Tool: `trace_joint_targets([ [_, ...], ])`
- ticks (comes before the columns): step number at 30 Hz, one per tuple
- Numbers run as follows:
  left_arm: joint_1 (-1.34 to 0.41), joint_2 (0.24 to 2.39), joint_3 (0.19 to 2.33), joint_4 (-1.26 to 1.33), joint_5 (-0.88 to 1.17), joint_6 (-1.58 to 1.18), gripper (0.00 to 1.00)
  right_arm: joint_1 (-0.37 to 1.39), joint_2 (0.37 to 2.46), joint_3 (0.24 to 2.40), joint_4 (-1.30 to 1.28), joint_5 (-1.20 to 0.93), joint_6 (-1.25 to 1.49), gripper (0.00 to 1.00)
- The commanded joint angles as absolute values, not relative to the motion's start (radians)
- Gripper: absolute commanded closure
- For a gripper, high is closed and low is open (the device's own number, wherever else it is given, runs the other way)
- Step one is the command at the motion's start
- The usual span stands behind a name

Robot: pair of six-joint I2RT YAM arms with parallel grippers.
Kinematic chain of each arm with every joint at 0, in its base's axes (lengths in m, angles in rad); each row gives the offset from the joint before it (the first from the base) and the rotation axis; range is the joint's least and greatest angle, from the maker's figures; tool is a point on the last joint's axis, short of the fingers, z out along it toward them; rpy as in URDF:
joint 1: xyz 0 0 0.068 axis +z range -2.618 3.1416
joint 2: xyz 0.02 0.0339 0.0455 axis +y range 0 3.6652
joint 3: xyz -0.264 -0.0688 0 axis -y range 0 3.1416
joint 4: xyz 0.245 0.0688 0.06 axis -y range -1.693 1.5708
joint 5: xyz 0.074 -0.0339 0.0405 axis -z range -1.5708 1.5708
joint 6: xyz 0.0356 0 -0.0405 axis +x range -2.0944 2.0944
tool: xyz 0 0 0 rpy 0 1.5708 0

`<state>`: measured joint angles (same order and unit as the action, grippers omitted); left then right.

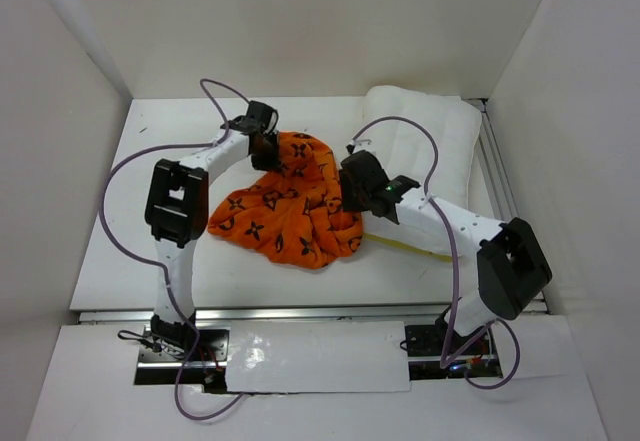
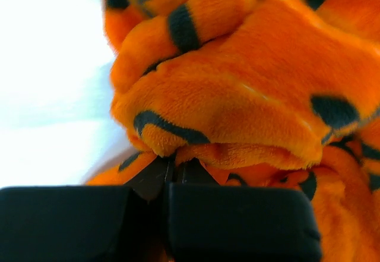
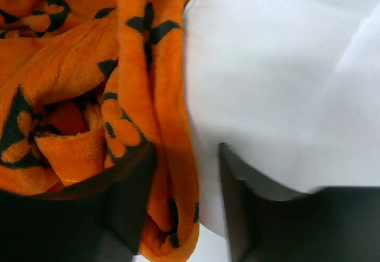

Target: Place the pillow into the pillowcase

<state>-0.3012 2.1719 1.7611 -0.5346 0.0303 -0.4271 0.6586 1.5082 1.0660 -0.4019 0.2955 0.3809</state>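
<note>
The orange pillowcase (image 1: 290, 206) with dark brown motifs lies bunched in the middle of the table. The white pillow (image 1: 425, 156) lies to its right, reaching the back right corner. My left gripper (image 1: 264, 151) is shut on a fold of the pillowcase (image 2: 237, 95) at its far left edge. My right gripper (image 1: 352, 193) is open at the pillowcase's right edge, where it meets the pillow. One finger (image 3: 127, 196) is against the orange cloth (image 3: 160, 113), the other (image 3: 237, 196) is over the white pillow (image 3: 279, 78). An orange edge strip hangs between them.
White walls close in the table on the left, back and right. A metal rail (image 1: 500, 176) runs along the right side past the pillow. A white sheet (image 1: 315, 356) lies between the arm bases at the near edge.
</note>
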Motion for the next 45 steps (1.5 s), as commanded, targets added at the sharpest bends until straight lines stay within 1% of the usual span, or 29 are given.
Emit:
trace_joint_targets([
  [1,-0.256,2.045,1.692,-0.505,0.049,-0.468,1.0,0.664,1.516,1.082,-0.327,0.252,0.324,0.5],
  [2,-0.247,1.999,1.634,-0.485,0.04,-0.468,1.0,0.664,1.516,1.072,-0.299,0.214,0.302,0.84],
  [4,-0.233,1.846,1.562,-0.476,-0.014,-0.492,1.0,0.637,1.516,1.072,-0.299,0.16,0.288,1.0],
  [6,-0.207,1.745,1.455,-0.476,-0.046,-0.514,1.0,0.627,1.525,1.072,-0.299,0.182,0.288,1.0],
  [7,-0.207,1.638,1.424,-0.476,-0.078,-0.532,1.0,0.627,1.513,1.063,-0.299,0.207,0.288,1.0],
  [9,-0.187,1.525,1.361,-0.498,-0.142,-0.558,1.0,0.627,1.447,1.101,-0.29,0.221,0.264,1.0],
  [10,-0.187,1.469,1.361,-0.521,-0.168,-0.569,1.0,0.627,1.418,1.118,-0.272,0.221,0.249,1.0],
  [11,-0.187,1.356,1.361,-0.546,-0.193,-0.581,1.0,0.644,1.387,1.135,-0.258,0.221,0.235,1.0],
  [12,-0.178,1.3,1.377,-0.564,-0.208,-0.59,1.0,0.644,1.329,1.155,-0.232,0.221,0.22,1.0],
  [14,-0.178,1.191,1.402,-0.584,-0.227,-0.606,1.0,0.653,1.292,1.238,-0.244,0.221,0.18,1.0],
  [15,-0.178,1.092,1.437,-0.597,-0.227,-0.618,1.0,0.664,1.269,1.273,-0.273,0.221,0.163,1.0],
  [16,-0.178,1.05,1.463,-0.607,-0.215,-0.618,1.0,0.664,1.269,1.343,-0.29,0.221,0.149,1.0],
  [18,-0.178,0.953,1.552,-0.635,-0.224,-0.606,1.0,0.675,1.243,1.406,-0.31,0.221,0.12,1.0],
  [21,-0.178,0.898,1.652,-0.679,-0.311,-0.594,1.0,0.693,1.243,1.523,-0.31,0.221,0.1,1.0],
  [23,-0.178,0.876,1.742,-0.721,-0.382,-0.574,1.0,0.693,1.243,1.617,-0.34,0.207,0.089,1.0],
  [26,-0.178,0.876,1.776,-0.73,-0.454,-0.552,1.0,0.693,1.287,1.698,-0.353,0.179,0.078,1.0],
  [30,-0.178,0.925,1.718,-0.756,-0.555,-0.589,1.0,0.684,1.374,1.747,-0.344,0.189,0.078,1.0],
  [33,-0.178,0.991,1.652,-0.779,-0.607,-0.666,1.0,0.631,1.526,1.836,-0.344,0.152,0.078,1.0],
  [34,-0.166,1.035,1.611,-0.779,-0.621,-0.682,1.0,0.614,1.637,1.871,-0.363,0.126,0.078,1.0],
  [35,-0.149,1.058,1.591,-0.779,-0.63,-0.715,1.0,0.598,1.699,1.912,-0.364,0.112,0.087,1.0],
  [37,-0.118,1.109,1.565,-0.764,-0.63,-0.724,1.0,0.551,1.832,2.061,-0.38,0.089,0.087,1.0],
  [38,-0.079,1.167,1.565,-0.752,-0.63,-0.733,1.0,0.536,1.98,2.128,-0.39,0.089,0.087,1.0],
  [39,-0.055,1.198,1.565,-0.752,-0.63,-0.742,1.0,0.502,2.064,2.319,-0.411,0.089,0.087,1.0],
  [40,-0.031,1.23,1.583,-0.741,-0.615,-0.742,1.0,0.485,2.148,2.421,-0.428,0.048,0.087,1.0],
  [41,0.033,1.293,1.615,-0.741,-0.577,-0.742,1.0,0.473,2.292,2.513,-0.437,0.026,0.101,1.0],
  [42,0.063,1.317,1.627,-0.741,-0.508,-0.742,1.0,0.451,2.342,2.63,-0.437,0.005,0.11,0.96],
  [43,0.084,1.337,1.637,-0.741,-0.486,-0.742,1.0,0.451,2.373,2.651,-0.437,-0.009,0.11,0.91],
  [44,0.112,1.351,1.646,-0.741,-0.47,-0.742,1.0,0.451,2.372,2.64,-0.446,-0.052,0.11,0.79],
  [45,0.121,1.351,1.646,-0.741,-0.469,-0.73,1.0,0.451,2.341,2.593,-0.43,-0.081,0.085,0.74],
])
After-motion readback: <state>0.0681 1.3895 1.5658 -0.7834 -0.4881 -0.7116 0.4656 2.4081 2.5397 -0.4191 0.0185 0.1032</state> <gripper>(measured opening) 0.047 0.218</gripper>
